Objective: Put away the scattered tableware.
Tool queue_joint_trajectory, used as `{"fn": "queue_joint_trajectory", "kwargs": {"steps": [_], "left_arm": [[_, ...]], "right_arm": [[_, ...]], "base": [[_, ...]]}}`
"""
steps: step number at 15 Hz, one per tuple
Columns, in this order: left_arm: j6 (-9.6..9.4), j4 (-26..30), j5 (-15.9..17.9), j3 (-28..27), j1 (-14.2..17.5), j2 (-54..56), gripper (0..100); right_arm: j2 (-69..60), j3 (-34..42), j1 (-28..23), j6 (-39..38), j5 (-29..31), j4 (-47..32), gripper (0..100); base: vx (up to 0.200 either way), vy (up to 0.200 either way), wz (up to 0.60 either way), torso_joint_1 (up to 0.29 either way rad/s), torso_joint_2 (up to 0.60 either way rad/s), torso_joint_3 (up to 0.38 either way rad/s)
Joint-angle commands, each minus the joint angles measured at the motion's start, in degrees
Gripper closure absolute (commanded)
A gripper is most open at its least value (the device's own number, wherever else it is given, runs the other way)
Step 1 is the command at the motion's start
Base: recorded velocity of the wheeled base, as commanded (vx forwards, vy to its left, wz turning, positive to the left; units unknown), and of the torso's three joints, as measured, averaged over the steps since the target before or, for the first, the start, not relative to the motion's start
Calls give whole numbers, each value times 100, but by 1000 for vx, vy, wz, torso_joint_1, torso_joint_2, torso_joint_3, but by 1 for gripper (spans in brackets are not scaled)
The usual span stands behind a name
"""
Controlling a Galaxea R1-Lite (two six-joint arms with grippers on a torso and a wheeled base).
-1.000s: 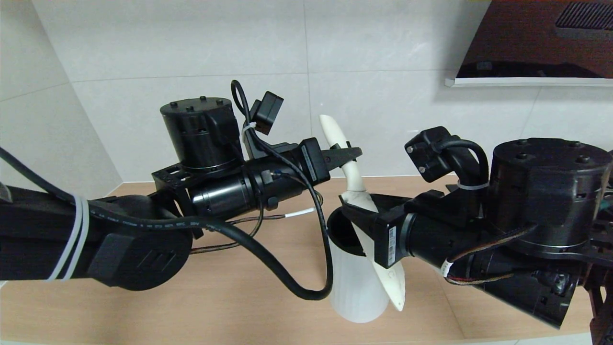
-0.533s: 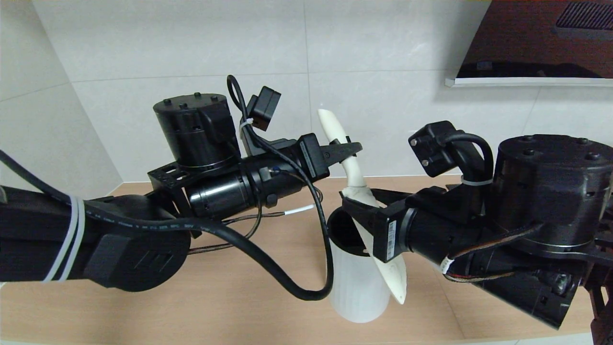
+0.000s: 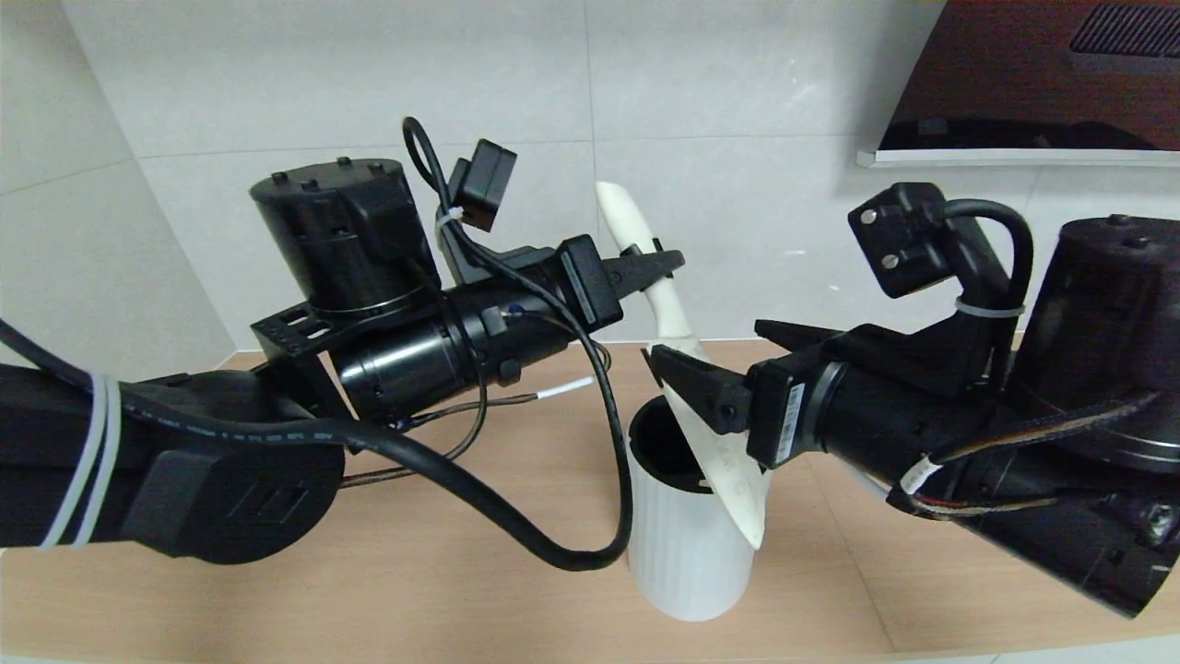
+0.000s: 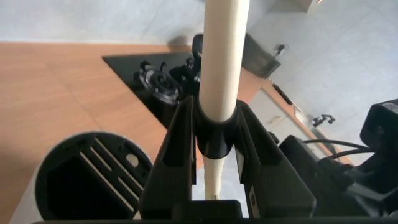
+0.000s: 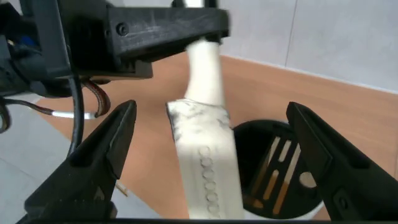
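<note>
A cream knife (image 3: 638, 231) hangs nearly upright, blade down, over the rim of a white ribbed utensil holder (image 3: 682, 563) on the wooden counter. My left gripper (image 3: 650, 272) is shut on the knife's handle (image 4: 221, 62), gripping it just above the holder's dark opening (image 4: 56, 180). My right gripper (image 3: 710, 349) stands open at the blade (image 5: 205, 168), its two fingers spread wide on either side without touching it. In the right wrist view the left gripper (image 5: 186, 28) clamps the handle above the blade. The blade's tip rests in front of the holder's outer wall.
Several thin slots show inside the holder. A black gas hob (image 4: 155, 81) lies on the counter beyond it. A dark range hood (image 3: 1032, 83) hangs on the tiled wall at upper right. Bare wooden counter (image 3: 369, 572) stretches left of the holder.
My right gripper has opened off the knife's blade and risen a little. The left arm has lifted the knife a little, up and leftward.
</note>
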State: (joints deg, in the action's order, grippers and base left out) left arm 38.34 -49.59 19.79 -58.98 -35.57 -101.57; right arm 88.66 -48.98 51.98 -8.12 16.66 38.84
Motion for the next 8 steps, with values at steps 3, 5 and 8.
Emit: {"fn": "queue_joint_trajectory", "kwargs": {"steps": [3, 5, 8], "left_arm": [[-529, -490, -379, 0, 217, 146, 100], [-1048, -516, -625, 27, 305, 138, 100], [-1760, -692, -643, 255, 305, 94, 100]], "right_arm": [[-543, 29, -487, 258, -5, -193, 0], [-561, 29, -496, 258, -5, -193, 0], [-552, 47, -505, 267, -5, -193, 0]], "base": [[0, 0, 0, 0, 0, 0], [0, 0, 0, 0, 0, 0], [0, 0, 0, 0, 0, 0]]}}
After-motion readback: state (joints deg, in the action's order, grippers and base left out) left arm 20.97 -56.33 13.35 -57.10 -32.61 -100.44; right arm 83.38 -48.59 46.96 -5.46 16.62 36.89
